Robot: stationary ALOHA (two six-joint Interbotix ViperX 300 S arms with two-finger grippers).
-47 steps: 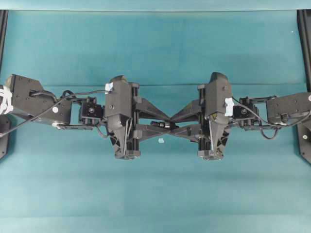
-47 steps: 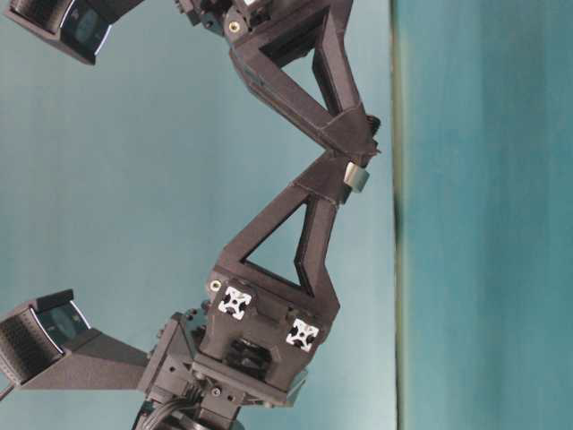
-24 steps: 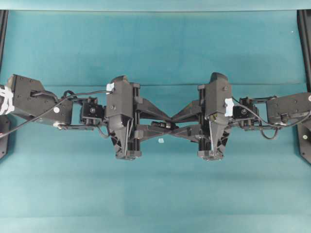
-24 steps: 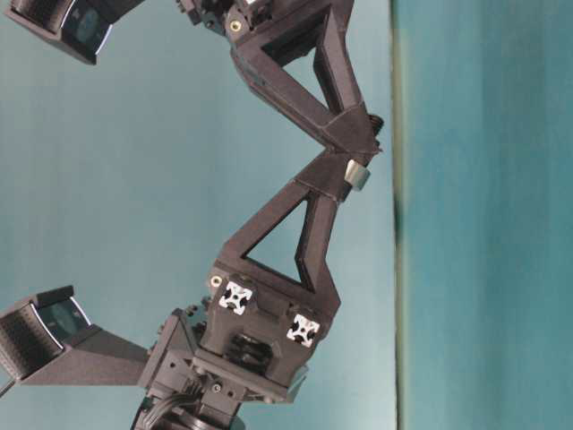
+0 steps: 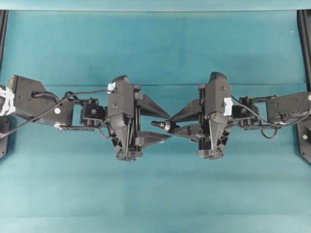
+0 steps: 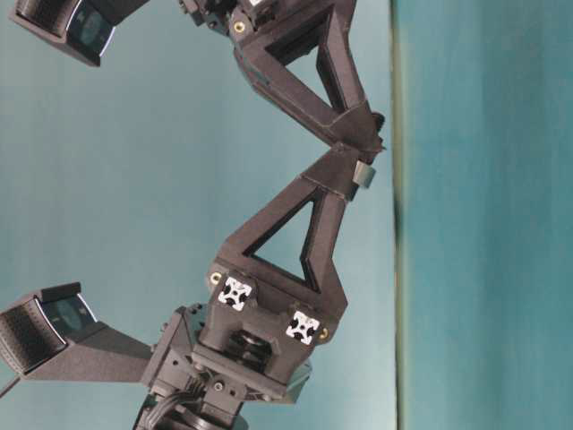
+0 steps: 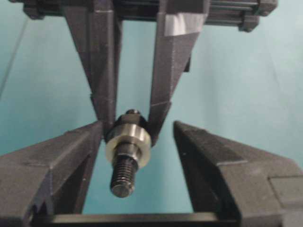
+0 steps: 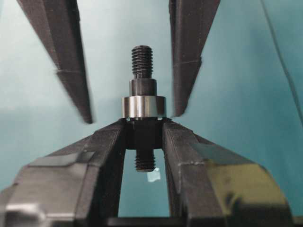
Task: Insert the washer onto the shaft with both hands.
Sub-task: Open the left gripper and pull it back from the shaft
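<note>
From the left wrist view, the near pair of black triangular fingers, the left gripper (image 7: 137, 156), stand apart at the bottom of the frame with bare gaps on either side of the part, gripping nothing. Between them, at lower centre, the small dark grey stepped metal shaft (image 7: 124, 177) points its threaded end straight at that camera, so its long axis runs along the line joining the two hands. The round silvery metal washer (image 7: 129, 140) is seated on it, ringed around the rod just behind the thread. Beyond that, in the upper half of the frame, the right gripper (image 7: 130, 118) is clamped on the shaft's far portion, its tips right against the washer's back. Overhead, mid-frame, the shaft (image 5: 159, 124) juts leftward from the right gripper (image 5: 170, 125) into the open mouth of the left gripper (image 5: 163, 121). I judge the washer is on, and a clean straight pull-back along that axis is what the left hand needs.
</note>
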